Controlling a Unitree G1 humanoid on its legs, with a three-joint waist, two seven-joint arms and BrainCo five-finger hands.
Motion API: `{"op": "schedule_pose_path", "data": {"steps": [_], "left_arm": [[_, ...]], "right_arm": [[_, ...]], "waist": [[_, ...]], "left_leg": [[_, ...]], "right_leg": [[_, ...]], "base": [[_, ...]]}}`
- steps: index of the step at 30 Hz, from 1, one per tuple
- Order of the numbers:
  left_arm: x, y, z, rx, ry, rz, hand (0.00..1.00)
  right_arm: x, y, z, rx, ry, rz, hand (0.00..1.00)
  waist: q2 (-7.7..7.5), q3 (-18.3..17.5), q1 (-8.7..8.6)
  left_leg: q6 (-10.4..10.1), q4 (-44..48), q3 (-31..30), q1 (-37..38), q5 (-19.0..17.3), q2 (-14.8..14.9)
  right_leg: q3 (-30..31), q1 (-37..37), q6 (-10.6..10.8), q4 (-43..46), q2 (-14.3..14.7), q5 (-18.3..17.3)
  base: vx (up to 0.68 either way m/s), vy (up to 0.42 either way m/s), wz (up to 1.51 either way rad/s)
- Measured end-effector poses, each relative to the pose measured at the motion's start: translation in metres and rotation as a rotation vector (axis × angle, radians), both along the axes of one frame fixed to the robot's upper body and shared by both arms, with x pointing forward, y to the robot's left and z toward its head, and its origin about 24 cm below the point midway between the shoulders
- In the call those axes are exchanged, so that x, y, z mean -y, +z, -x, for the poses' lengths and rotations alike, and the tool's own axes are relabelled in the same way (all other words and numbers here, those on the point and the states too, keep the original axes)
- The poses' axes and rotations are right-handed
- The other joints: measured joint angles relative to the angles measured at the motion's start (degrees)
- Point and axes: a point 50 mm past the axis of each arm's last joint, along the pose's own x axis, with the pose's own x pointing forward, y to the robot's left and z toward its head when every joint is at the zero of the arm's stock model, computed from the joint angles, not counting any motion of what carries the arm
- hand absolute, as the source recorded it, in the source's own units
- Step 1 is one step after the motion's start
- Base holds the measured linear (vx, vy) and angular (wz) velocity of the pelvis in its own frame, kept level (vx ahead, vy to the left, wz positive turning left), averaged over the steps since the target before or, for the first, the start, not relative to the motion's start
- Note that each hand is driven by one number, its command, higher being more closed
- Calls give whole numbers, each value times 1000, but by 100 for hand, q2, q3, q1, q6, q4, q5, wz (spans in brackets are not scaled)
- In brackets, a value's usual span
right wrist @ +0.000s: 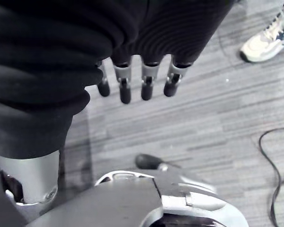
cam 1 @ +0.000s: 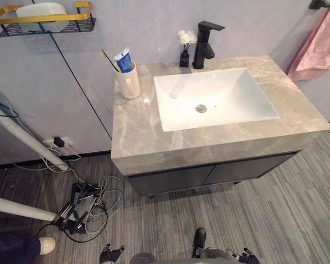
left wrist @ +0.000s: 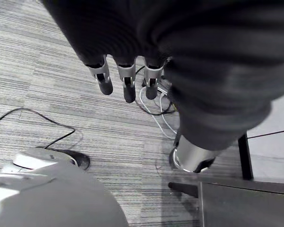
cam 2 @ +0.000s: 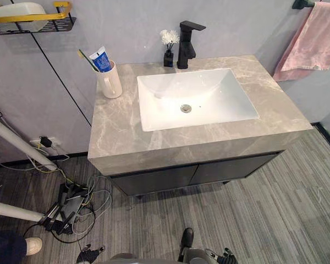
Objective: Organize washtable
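Observation:
The washtable is a grey marble counter point(cam 1: 148, 137) with a white sink point(cam 1: 231, 91) set in it. At the counter's back left a white cup point(cam 1: 130, 82) holds a blue toothpaste tube point(cam 1: 124, 59) and a toothbrush point(cam 1: 108, 59). Behind the sink stand a black faucet point(cam 1: 204, 44) and a small black vase with white flowers point(cam 1: 185, 50). My left hand point(left wrist: 128, 82) and right hand point(right wrist: 146, 82) hang low over the floor in front of the cabinet, fingers straight, holding nothing. Both also show at the bottom edge of the eye views, left hand point(cam 1: 111, 254) and right hand point(cam 1: 246, 257).
A wall shelf with a yellow rail point(cam 1: 44, 19) holds a white object at the upper left. A pink towel point(cam 1: 322, 47) hangs right of the counter. Cables and a power strip point(cam 1: 82, 206) lie by white stand legs point(cam 1: 22, 140). A person's shoe point(cam 1: 45, 245) is at the lower left.

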Motion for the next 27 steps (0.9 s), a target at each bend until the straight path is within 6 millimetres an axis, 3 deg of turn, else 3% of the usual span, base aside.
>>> {"op": "schedule_pose_path", "data": {"steps": [5, 10, 12, 13, 14, 15, 16, 18, 19, 20, 21, 22, 23, 25, 26, 27], "left_arm": [[0, 1, -1, 14, 4, -11, 0], [0, 6, -13, 52, -58, -45, 0], [1, 6, -15, 55, -86, -50, 0], [2, 7, -16, 56, -100, -51, 0], [1, 7, -16, 55, -109, -54, 0], [-1, 7, -15, 52, -112, -56, 0], [-4, 7, -16, 50, -129, -56, 0], [-5, 9, -25, 69, -139, -59, 0], [5, 9, -33, 92, -145, -27, 0], [10, 10, -40, 113, -170, -16, 0], [12, 10, -41, 114, -187, -15, 0], [11, 9, -38, 96, -190, -13, 0], [16, 6, -33, 79, -181, 6, 0], [17, 5, -31, 77, -182, 8, 0], [19, 5, -30, 73, -190, 12, 0], [21, 5, -31, 73, -214, 11, 0]], "right_arm": [[1, 2, 2, 34, -87, -7, 0], [3, 9, -12, 119, -139, 0, 0], [5, 13, -17, 148, -148, 5, 0], [9, 15, -25, 167, -147, 14, 0], [8, 14, -25, 164, -150, 12, 0], [7, 13, -22, 155, -154, 12, 0], [1, 10, -17, 131, -150, 4, 0], [1, 7, -13, 105, -142, 5, 0], [9, 9, -19, 104, -124, 24, 0], [12, 7, -13, 84, -145, 30, 0], [10, 5, -5, 54, -145, 26, 0], [6, 3, -3, 37, -128, 16, 0], [8, 4, -4, 37, -93, 22, 0], [7, 4, -10, 47, -77, 19, 0], [9, 5, -13, 53, -64, 24, 0], [6, 5, -16, 58, -46, 20, 0]], "waist": [[3, -14, 2], [-22, -6, 17], [38, -17, 17], [105, -12, 35], [40, -34, 30], [46, -28, 22], [-136, -114, 26], [-62, -167, -50], [67, -221, -45], [72, -212, -109], [-9, -248, -133], [-72, -329, -28], [18, -382, 16], [58, -439, 22], [57, -444, 21], [24, -510, 0]], "left_leg": [[-8, 26, 281, -96, -90, 34], [201, 663, 1055, -514, -464, 9], [276, 763, 1556, -572, -514, 85], [285, 745, 1863, -551, -518, 180], [278, 680, 2084, -359, -514, 229], [266, 657, 2195, -248, -508, 222], [256, 695, 2344, -163, -504, 142], [425, 593, 2348, -159, -359, 123], [422, 335, 2409, -137, -175, 247], [334, 200, 2343, 25, -139, 140], [272, 160, 2305, 87, -101, 48], [208, 249, 2308, 103, -64, -13], [190, 355, 2368, 44, -27, 98], [227, 546, 2381, -96, 19, 192], [238, 615, 2388, -182, 74, 257], [203, 623, 2499, -259, 419, 247]], "right_leg": [[163, -354, 8, 363, -35, -13], [768, -1091, 81, 860, -90, 6], [403, -1356, -46, 1123, -177, -346], [-87, -1660, -388, 1942, -393, -657], [-519, -1704, -447, 2836, -613, -972], [-672, -1611, -447, 3088, -715, -1088], [-798, -1466, -345, 3039, -724, -1217], [-766, -1327, -305, 2552, -553, -1039], [-751, -1312, -409, 2450, -481, -1109], [-833, -1371, -551, 3741, -932, -1742], [-822, -1257, -409, 3865, -1107, -1834], [-796, -1091, -191, 3641, -1029, -1917], [-706, -913, -186, 3241, -837, -1870], [-632, -743, -53, 2658, -624, -1795], [-563, -724, -49, 2363, -490, -1638], [-393, -646, -79, 1841, -366, -1318]], "base": [[6, 35, -17], [-85, 72, -69], [-130, 56, -112], [-49, 23, -123], [19, 2, -119], [135, -48, -107], [72, -84, -83], [-3, -105, -57], [60, -108, 7], [118, -126, 25], [111, -117, 35], [72, -138, -13], [1, -138, -31], [-32, -97, -41], [-96, -123, -66], [-111, -122, -65]]}}
